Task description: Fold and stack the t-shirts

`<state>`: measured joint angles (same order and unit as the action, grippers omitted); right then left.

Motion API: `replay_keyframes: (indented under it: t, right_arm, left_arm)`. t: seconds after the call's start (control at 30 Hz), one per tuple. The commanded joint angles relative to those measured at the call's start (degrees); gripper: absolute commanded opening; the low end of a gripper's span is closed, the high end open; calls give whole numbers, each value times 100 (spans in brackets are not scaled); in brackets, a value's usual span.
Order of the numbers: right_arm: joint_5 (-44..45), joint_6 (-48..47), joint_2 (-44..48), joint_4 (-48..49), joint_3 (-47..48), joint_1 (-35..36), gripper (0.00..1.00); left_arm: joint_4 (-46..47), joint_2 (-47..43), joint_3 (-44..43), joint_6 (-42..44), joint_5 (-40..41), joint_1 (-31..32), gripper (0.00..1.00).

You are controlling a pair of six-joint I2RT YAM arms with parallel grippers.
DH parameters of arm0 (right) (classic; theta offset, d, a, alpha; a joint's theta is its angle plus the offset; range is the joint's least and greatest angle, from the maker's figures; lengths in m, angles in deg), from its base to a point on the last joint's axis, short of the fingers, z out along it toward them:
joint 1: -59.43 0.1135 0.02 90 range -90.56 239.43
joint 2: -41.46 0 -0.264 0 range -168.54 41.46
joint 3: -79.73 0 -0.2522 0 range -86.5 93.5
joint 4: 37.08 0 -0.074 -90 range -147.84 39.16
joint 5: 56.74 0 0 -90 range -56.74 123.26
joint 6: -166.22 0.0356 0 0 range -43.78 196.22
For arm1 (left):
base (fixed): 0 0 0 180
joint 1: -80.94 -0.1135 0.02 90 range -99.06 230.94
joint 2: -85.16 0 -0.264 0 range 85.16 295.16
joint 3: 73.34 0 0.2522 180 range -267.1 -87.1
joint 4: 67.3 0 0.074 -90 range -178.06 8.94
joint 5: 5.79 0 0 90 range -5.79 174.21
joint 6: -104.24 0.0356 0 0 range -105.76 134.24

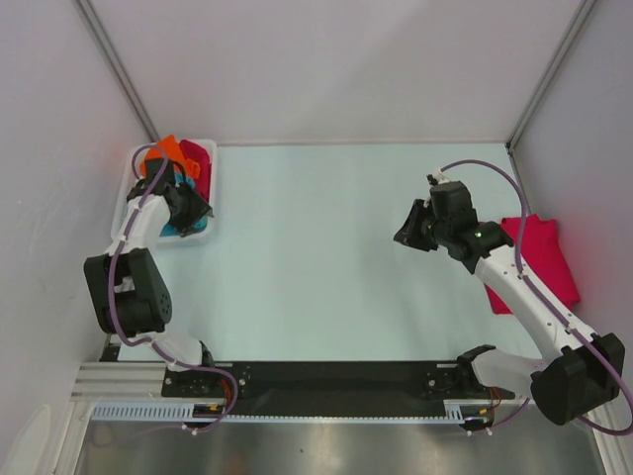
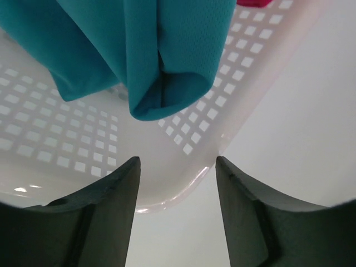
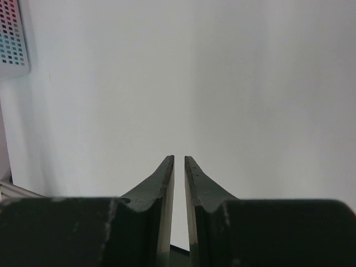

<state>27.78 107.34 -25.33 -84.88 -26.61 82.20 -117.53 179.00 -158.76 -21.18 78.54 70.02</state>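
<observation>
At the table's far left corner stands a white slatted basket (image 1: 212, 188) holding an orange t-shirt (image 1: 163, 153) and a crimson-pink t-shirt (image 1: 194, 156). A teal t-shirt (image 2: 139, 50) hangs in folds inside the basket (image 2: 67, 144), just beyond my left gripper (image 2: 178, 161). That gripper (image 1: 193, 210) hovers over the basket's near corner, open, with nothing between its fingers. Another crimson-pink t-shirt (image 1: 544, 257) lies folded at the table's right edge. My right gripper (image 1: 407, 236) hangs above the bare table to the left of that shirt; in the wrist view it (image 3: 179, 158) is shut on nothing.
The pale table (image 1: 316, 257) is bounded by white walls on the left, back and right. The right arm's forearm crosses over the folded shirt. The basket (image 3: 11, 39) shows far off in the right wrist view. A black rail (image 1: 326, 376) runs along the near edge.
</observation>
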Motion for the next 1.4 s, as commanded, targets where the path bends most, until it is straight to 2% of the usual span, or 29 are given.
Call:
replay_keyframes:
  t: [0.0,0.2,0.43,0.57,0.8,0.97,1.1,1.37]
  right_arm:
    - [-50,26,8,214,-31,44,18]
    - [-33,26,-1,240,-13,70,17]
    - [46,-17,-28,161,-22,79,17]
    - [90,-35,-19,126,-13,70,17]
    - [90,-35,-107,117,48,88,17]
    - [283,-123,-37,-85,162,70,17]
    - [380,-193,7,-208,215,18,17]
    - [354,-202,-168,-252,259,-44,17]
  left_arm:
    - [-871,-234,-295,264,1331,186,63]
    - [-844,-60,-823,395,1630,660,67]
    - [-678,-24,-1253,421,2886,1408,69]
    - [-721,257,-1474,474,2958,1566,69]
    - [-572,862,-1562,545,2343,1847,68]
    - [-519,1276,-1562,527,2308,1804,68]
    - [-440,1531,-1571,422,1991,1523,68]
    - [-449,1611,-1527,474,1939,820,68]
